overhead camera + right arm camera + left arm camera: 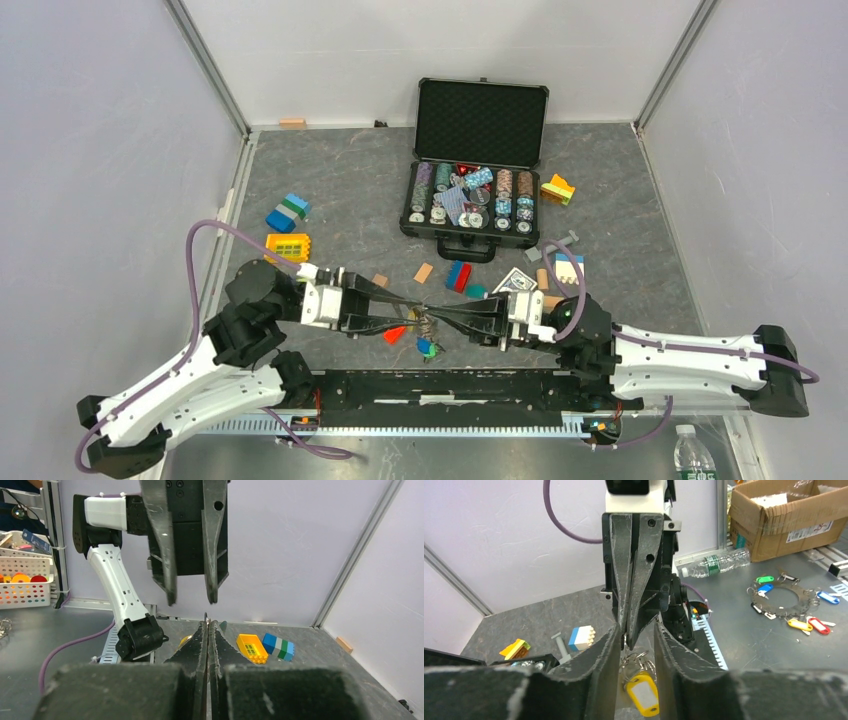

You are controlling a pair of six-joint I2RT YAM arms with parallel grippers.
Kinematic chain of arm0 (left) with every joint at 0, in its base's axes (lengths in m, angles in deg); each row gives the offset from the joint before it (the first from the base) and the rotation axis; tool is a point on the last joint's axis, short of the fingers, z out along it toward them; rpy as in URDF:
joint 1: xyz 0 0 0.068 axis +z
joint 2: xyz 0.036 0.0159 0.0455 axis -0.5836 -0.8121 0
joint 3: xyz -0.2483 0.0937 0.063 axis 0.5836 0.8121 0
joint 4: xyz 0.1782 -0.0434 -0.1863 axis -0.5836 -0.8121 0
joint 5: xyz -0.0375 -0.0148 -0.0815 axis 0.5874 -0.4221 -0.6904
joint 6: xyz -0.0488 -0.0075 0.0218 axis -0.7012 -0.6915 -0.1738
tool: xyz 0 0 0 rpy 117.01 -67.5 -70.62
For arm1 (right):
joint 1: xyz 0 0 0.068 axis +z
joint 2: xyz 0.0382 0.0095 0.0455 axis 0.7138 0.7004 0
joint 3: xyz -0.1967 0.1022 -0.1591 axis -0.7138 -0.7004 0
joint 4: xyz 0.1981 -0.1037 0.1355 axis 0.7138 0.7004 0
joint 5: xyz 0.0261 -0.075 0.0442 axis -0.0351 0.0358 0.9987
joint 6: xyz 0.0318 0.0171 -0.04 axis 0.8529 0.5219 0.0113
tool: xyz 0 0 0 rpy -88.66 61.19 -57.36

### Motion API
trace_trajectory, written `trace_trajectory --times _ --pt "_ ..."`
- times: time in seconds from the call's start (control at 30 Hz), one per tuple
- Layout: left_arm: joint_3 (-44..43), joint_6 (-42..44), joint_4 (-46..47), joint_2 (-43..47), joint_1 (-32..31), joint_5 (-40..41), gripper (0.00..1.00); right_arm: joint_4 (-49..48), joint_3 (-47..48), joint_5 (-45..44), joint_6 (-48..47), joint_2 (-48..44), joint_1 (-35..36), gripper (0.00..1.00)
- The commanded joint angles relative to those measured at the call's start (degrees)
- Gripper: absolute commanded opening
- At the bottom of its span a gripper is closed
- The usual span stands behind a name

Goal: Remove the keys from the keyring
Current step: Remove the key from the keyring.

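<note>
Overhead, we see the left gripper [413, 311] and right gripper [432, 319] meeting tip to tip at the near middle of the table [330, 190], with the keyring [423, 322] between them. A red toy piece lies just nearer, and a blue key [428, 348] and a green key hang from the keyring. From the left wrist, our left fingers [599, 652] stand narrowly apart around the right gripper's closed tips, and a yellow key [642, 694] hangs beneath. From the right wrist, our right fingers [200, 645] pinch the keyring's wire, while the left gripper opposite holds nothing.
</note>
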Motion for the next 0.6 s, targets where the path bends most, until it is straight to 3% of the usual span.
trace_trajectory --times 0.0,0.1,0.2,0.3,0.57 --pt "3.49 -4.81 9.97 3.37 -0.28 -0.50 0.40 -13.20 -3.10 -1.85 1.49 -2.22 -0.04 0.00" --pt "5.48 -6.78 13.76 4.81 -0.27 0.08 0.40 -20.40 -5.92 -0.62 2.41 -2.35 -0.04 0.00" --pt "5.63 -7.94 14.35 4.45 -0.24 0.02 0.30 -27.23 -8.23 0.36 3.83 -1.60 -0.04 0.00" --pt "5.73 -8.28 14.43 3.33 -0.28 0.17 0.26 -34.51 -9.92 1.62 5.61 0.06 -0.04 0.00" --pt "5.78 -11.43 16.60 0.91 -0.27 -1.13 0.23 -41.26 -10.03 3.52 8.20 3.63 -0.01 0.00"
